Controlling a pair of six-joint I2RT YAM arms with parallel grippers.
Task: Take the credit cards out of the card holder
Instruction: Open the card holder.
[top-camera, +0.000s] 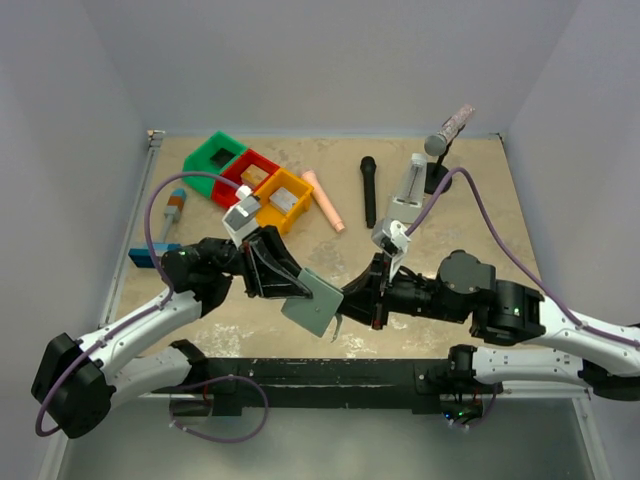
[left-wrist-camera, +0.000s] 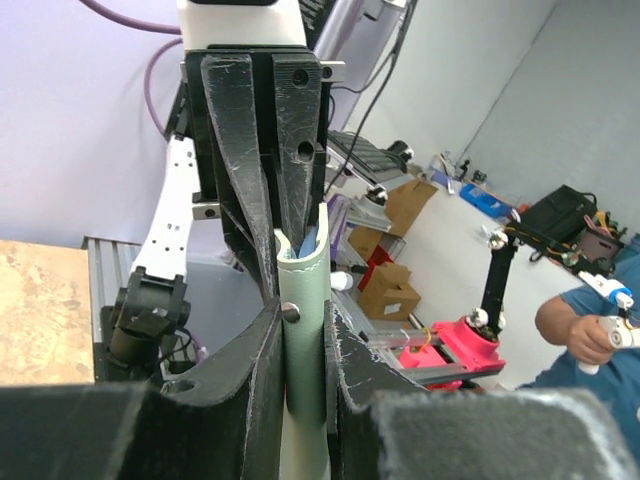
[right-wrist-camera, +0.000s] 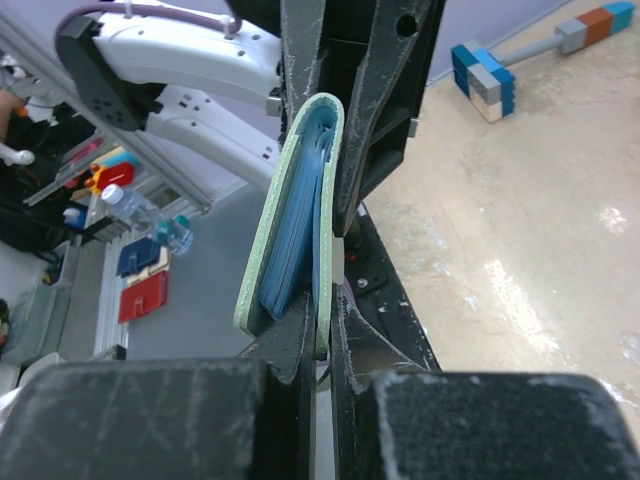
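The card holder (top-camera: 318, 302), a pale teal bifold wallet, hangs in the air over the near middle of the table, held between both grippers. My left gripper (top-camera: 292, 284) is shut across its folded spine (left-wrist-camera: 304, 300). My right gripper (top-camera: 345, 306) is shut on one flap near its lower edge (right-wrist-camera: 325, 250); the other flap stands slightly apart. Blue inner pocket panels (right-wrist-camera: 295, 230) show between the flaps. No silvery-grey or golden-tan credit card shows in any view; they are hidden or out of view.
Green (top-camera: 222, 157), red (top-camera: 248, 176) and orange (top-camera: 280, 199) bins stand at the back left. A pink stick (top-camera: 324, 200), a black microphone (top-camera: 368, 190) and a microphone stand (top-camera: 437, 160) lie behind. A blue-and-white block toy (top-camera: 157, 252) lies left, also in the right wrist view (right-wrist-camera: 482, 76).
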